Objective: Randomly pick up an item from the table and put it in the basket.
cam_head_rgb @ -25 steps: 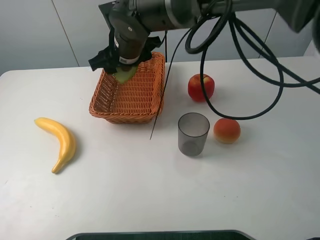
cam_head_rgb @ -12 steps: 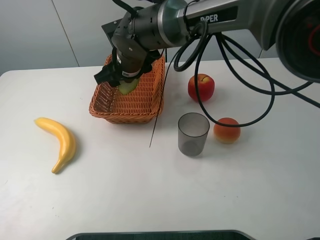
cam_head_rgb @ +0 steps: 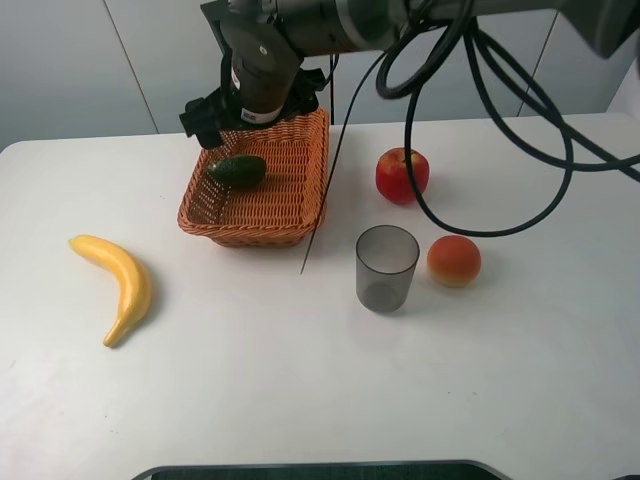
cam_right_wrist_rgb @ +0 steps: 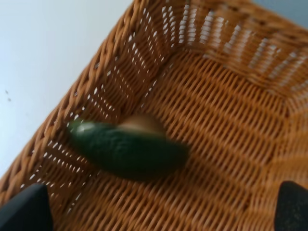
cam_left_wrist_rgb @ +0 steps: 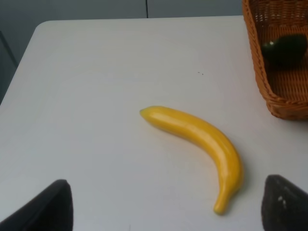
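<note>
The halved avocado point(cam_head_rgb: 238, 170) lies loose inside the orange-brown wicker basket point(cam_head_rgb: 290, 215), dark skin up, against the left wall. It shows blurred in the right wrist view point(cam_right_wrist_rgb: 126, 153) and in the left wrist view point(cam_left_wrist_rgb: 285, 48). My right gripper point(cam_head_rgb: 250, 115) hangs open and empty above the basket's far left part; its fingertips point(cam_right_wrist_rgb: 24, 211) frame the basket floor point(cam_right_wrist_rgb: 226, 144). My left gripper point(cam_left_wrist_rgb: 163, 211) is open and empty above the white table point(cam_left_wrist_rgb: 96, 72), over the banana.
A yellow banana point(cam_head_rgb: 118, 282) lies at the left, also in the left wrist view point(cam_left_wrist_rgb: 202, 137). A red apple point(cam_head_rgb: 402, 175), a translucent grey cup point(cam_head_rgb: 386, 267) and an orange-red fruit point(cam_head_rgb: 454, 261) stand right of the basket. A black cable point(cam_head_rgb: 322, 190) hangs beside the basket.
My right gripper has opened and let go of the avocado, which has dropped into the basket. The gripper has stayed at about the same height. The left arm has not moved.
</note>
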`<state>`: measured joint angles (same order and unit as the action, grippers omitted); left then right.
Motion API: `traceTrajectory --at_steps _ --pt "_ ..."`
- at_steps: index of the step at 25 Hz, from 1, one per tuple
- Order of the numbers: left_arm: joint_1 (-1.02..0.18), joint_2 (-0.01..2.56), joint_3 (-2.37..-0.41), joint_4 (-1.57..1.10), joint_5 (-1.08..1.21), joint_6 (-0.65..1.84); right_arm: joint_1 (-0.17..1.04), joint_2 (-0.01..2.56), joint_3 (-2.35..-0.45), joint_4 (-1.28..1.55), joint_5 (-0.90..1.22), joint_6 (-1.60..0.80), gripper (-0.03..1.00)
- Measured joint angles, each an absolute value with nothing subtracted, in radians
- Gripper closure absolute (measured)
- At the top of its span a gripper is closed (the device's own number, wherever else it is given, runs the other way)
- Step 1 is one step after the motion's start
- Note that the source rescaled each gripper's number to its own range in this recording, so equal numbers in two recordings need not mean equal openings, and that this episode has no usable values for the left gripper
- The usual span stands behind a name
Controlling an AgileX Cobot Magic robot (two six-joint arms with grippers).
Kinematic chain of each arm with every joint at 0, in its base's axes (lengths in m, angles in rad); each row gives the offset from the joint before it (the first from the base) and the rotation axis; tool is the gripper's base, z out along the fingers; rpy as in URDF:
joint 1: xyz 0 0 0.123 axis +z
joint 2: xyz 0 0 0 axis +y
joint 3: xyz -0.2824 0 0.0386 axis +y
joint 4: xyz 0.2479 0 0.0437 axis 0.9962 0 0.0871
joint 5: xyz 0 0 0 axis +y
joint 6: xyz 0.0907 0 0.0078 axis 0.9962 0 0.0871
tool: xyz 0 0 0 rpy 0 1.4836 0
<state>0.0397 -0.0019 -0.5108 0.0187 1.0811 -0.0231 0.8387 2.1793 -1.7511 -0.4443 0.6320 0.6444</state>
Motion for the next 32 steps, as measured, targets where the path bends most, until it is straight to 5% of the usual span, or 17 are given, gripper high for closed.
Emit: traceTrajectory --at_steps 9,32 --pt "0.040 -0.002 -0.511 0.019 1.081 -0.023 0.788 2.027 -1.704 -0.305 0.886 0.487 -0.03" --pt "0.040 -0.002 -0.511 0.019 1.081 -0.023 0.328 1.217 -1.037 -0.190 1.043 0.358 -0.03"
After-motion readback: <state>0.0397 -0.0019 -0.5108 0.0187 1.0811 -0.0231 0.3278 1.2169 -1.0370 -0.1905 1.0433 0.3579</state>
